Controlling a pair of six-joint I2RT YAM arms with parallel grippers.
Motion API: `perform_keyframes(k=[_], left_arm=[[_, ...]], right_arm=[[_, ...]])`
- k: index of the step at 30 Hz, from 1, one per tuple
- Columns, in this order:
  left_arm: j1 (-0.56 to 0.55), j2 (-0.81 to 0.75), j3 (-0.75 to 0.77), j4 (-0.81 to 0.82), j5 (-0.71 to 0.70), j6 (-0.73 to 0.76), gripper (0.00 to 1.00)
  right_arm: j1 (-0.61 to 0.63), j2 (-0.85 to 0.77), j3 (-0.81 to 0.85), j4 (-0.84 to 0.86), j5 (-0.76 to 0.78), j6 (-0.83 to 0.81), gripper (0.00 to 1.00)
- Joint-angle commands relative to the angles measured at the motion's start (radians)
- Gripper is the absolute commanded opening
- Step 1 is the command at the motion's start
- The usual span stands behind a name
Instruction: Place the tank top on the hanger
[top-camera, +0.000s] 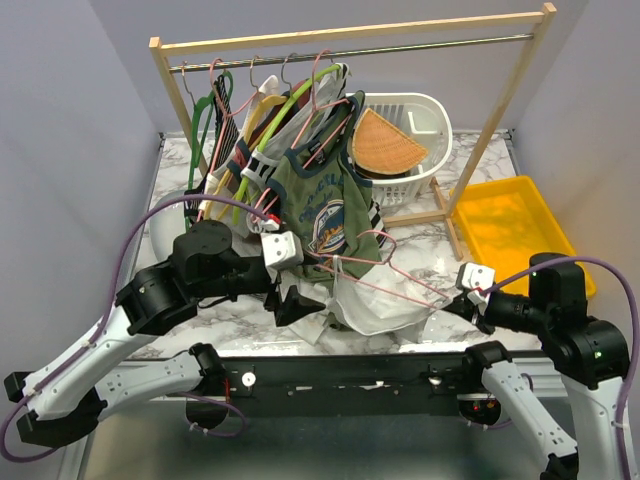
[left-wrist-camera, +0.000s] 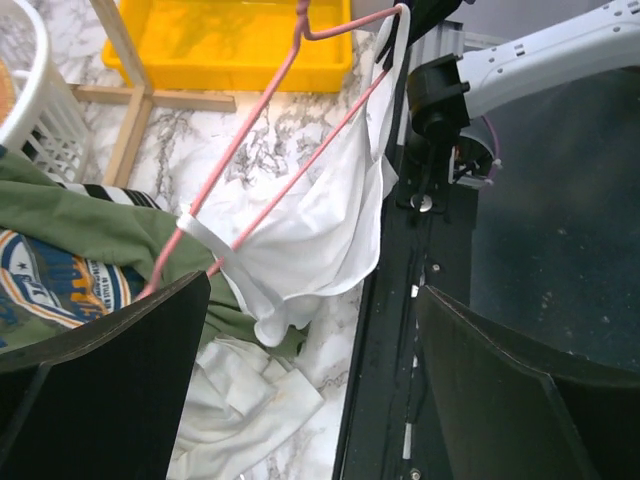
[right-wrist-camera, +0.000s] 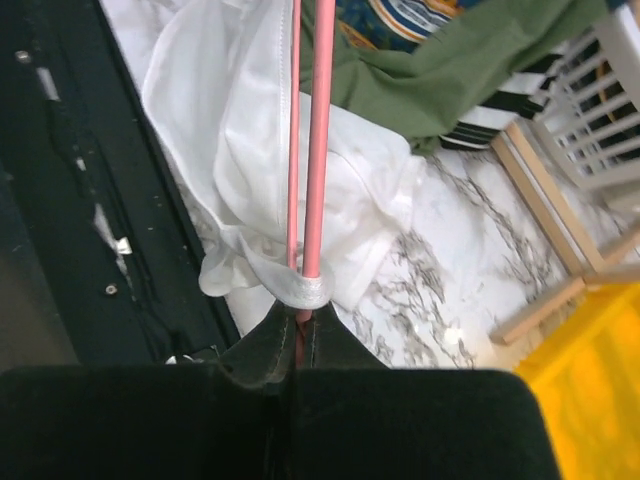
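Marble table (top-camera: 424, 238), yellow tray (top-camera: 512, 232), white basket (top-camera: 401, 98)

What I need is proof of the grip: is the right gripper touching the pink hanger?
Touching. The right wrist view shows the right gripper shut on the hanger, its pink wire pinched between the closed jaws with no gap.

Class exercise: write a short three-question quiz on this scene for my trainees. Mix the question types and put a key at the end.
1. True or false: the right hand is shut on the thin pink wire hanger.
2. Which hand stands open with nothing between its fingers? A) the left hand B) the right hand
3. Fill in: a ____ of the thin white tank top loops round the hanger just beyond the right hand's fingertips.
Key: 1 true; 2 A; 3 strap.
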Motion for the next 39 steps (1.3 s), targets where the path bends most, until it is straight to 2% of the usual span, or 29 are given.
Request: perform_keyframes(k=[1,5,10,14,20,24,32,35,39], left_arm=[[0.004,-0.057,0.032,-0.049,-0.07,-0.005,0.99],[0.004,-0.103,-0.036,-0.05,-0.087,-0.011,0.99],[0.004,-0.201,-0.161,0.015,-0.099,-0.089,0.99],[0.004,-0.276,-0.306,0.097,-0.077,-0.132,0.99],[0.004,-0.318,-0.415,0.175,-0.073,-0.163,0.99],[0.004,-0.327,-0.449,0.206,-0.056,-0.152,0.99],[0.004,-0.348,-0.527,0.243,-0.057,-0.122,0.99],[0.004,-0.362,-0.555,0.273,-0.06,-0.119,0.99],[0.002,-0.377,-0.561,0.29,-0.056,-0.119,0.99]], right_arm=[[-0.039,-0.041,-0.003,0.104,0.225,0.109,0.01],[-0.082,-0.023,0.014,0.151,0.233,0.166,0.0],[-0.09,0.025,0.082,0.207,0.301,0.218,0.01],[-0.088,0.088,0.161,0.239,0.375,0.246,0.01],[-0.088,0.21,0.267,0.342,0.518,0.336,0.0],[-0.09,0.323,0.401,0.372,0.513,0.372,0.0],[-0.098,0.513,0.567,0.458,0.518,0.421,0.0],[-0.096,0.585,0.613,0.458,0.487,0.439,0.01],[-0.098,0.623,0.591,0.484,0.458,0.447,0.0]])
